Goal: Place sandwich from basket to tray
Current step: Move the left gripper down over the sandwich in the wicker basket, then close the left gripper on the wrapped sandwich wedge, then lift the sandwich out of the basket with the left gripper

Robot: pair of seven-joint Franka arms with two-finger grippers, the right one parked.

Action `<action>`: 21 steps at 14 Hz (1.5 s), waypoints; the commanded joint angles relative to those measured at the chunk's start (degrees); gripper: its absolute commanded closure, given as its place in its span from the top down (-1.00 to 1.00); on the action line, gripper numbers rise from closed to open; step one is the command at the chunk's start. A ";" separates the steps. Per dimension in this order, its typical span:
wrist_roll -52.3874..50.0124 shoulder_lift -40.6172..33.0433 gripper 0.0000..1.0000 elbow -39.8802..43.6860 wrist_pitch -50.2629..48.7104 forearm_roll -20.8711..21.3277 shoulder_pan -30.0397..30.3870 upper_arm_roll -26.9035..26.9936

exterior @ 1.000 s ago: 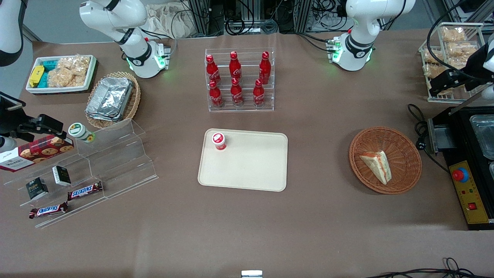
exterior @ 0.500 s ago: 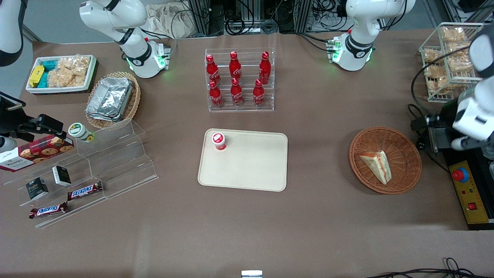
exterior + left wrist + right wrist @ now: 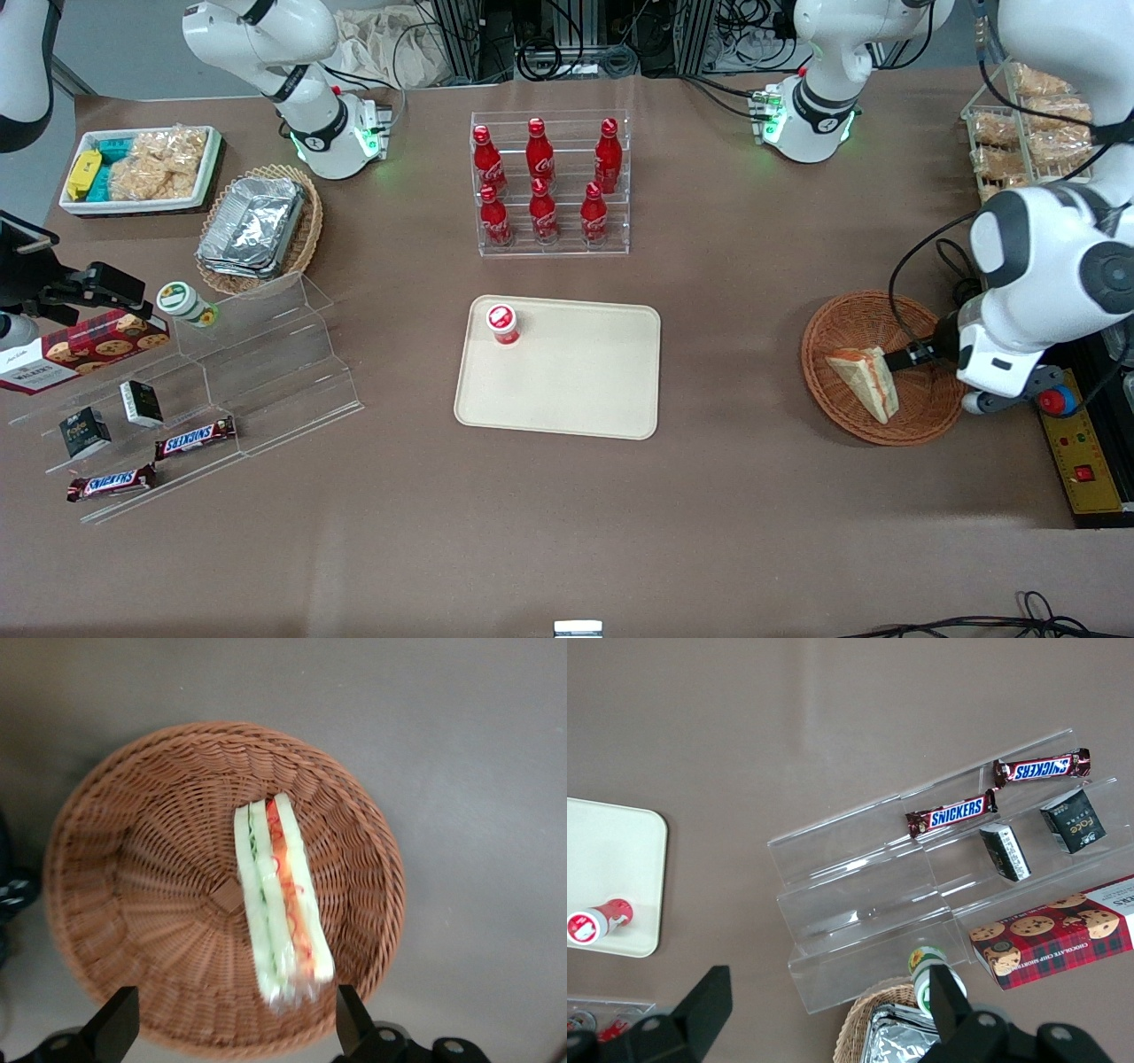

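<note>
The sandwich (image 3: 282, 897) lies on its side in the basket (image 3: 133, 877), its striped filling edge turned up toward the wrist camera, and this is the thing to be carried over. The gripper (image 3: 232, 1028) hangs above the basket's rim with its two fingers spread wide and nothing between them; the wedge's near end sits between the fingertips (image 3: 347, 1014) as seen from the wrist, which suggests the arm is lining up to straddle the bread across its thickness. In the front view the gripper's dark fingers show below the arm's white wrist housing, above the basket's edge toward the working arm's end of the table. The sandwich (image 3: 864, 379) rests off the basket's (image 3: 842, 328) centre, leaning on the sloped weave, so a straight descent would likely meet it at a tilt; the wide opening probably allows for that.

Toward the middle of the table lies the tray (image 3: 576, 390), well apart from the basket. A small red-capped bottle (image 3: 502, 322) stands on one of its corners, leaving most of the flat surface bare for the sandwich. Farther from the front camera than the tray stands a clear rack of red bottles (image 3: 549, 186). I judge the task barely begun: the grasp is not yet made, and the soft bread will want a gentle squeeze
</note>
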 commanded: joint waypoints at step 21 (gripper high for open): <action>-4.72 -8.45 -0.95 13.07 -16.60 0.56 -1.54 -6.83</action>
